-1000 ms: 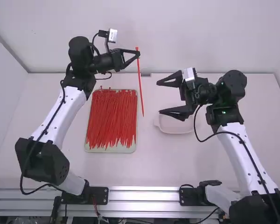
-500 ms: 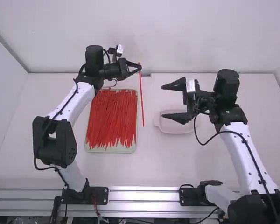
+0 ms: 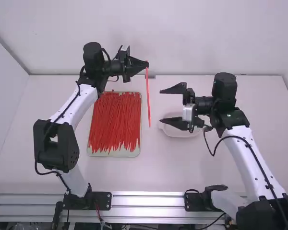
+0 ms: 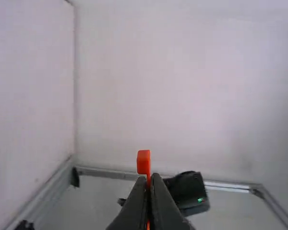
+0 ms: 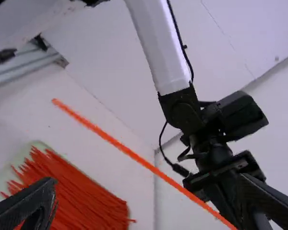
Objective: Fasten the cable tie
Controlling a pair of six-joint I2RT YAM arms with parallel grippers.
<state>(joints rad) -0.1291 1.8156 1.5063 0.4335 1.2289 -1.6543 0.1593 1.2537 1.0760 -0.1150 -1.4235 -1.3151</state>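
High view: left claw (image 3: 143,64) clenched on the hanging red cable tie (image 3: 148,98), right claw (image 3: 162,106) released beside it, probably next to grasp its tail for threading.

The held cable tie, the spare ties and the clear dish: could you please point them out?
held cable tie (image 3: 148,98), high view, middle of the strap.
spare ties (image 3: 115,122), high view, pile's middle.
clear dish (image 3: 182,135), high view, near rim.
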